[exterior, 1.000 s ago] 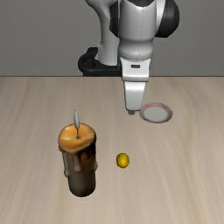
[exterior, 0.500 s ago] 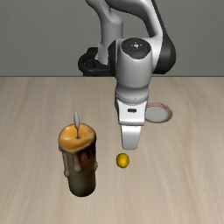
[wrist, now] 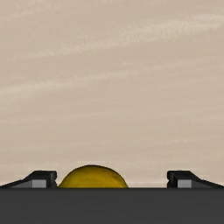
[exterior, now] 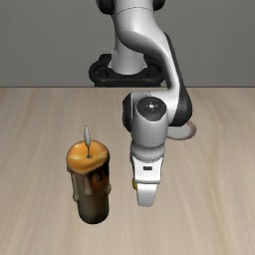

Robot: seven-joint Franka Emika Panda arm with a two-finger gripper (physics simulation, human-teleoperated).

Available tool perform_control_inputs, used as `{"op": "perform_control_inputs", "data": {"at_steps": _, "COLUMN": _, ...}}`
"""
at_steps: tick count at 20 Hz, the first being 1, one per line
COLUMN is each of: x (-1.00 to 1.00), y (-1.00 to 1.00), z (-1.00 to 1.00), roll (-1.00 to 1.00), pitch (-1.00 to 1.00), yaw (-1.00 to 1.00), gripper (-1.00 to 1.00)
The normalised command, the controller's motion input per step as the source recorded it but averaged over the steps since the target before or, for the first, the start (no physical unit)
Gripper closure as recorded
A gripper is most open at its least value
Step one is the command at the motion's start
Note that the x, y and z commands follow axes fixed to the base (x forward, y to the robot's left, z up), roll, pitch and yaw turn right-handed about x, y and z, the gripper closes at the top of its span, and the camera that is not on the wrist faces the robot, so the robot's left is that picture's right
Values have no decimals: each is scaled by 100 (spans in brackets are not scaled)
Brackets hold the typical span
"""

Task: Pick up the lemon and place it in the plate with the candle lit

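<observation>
The gripper point(exterior: 145, 196) is being held beside the candle point(exterior: 89, 180), fingers spread apart; the lemon point(wrist: 92, 178) is being straddled. It is not being touched.

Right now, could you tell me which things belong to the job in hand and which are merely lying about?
For the job: lemon; pincer, open around the lemon; plate, mostly behind the arm; candle, standing apart from the plate.
Merely about: wooden table; black robot base.
</observation>
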Motion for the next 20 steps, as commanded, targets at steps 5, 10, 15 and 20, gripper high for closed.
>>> {"op": "perform_control_inputs", "data": {"at_steps": 5, "x": -40, "y": -20, "z": -40, "roll": 0, "pitch": 0, "yaw": 0, "gripper": -100}}
{"op": "perform_control_inputs", "data": {"at_steps": 10, "x": -40, "y": 20, "z": -40, "roll": 0, "pitch": 0, "yaw": 0, "gripper": -100}}
{"op": "perform_control_inputs", "data": {"at_steps": 15, "x": 0, "y": -20, "z": 0, "roll": 0, "pitch": 0, "yaw": 0, "gripper": 100}}
{"op": "perform_control_inputs", "data": {"at_steps": 20, "x": 0, "y": 0, "z": 0, "roll": 0, "pitch": 0, "yaw": 0, "gripper": 100}}
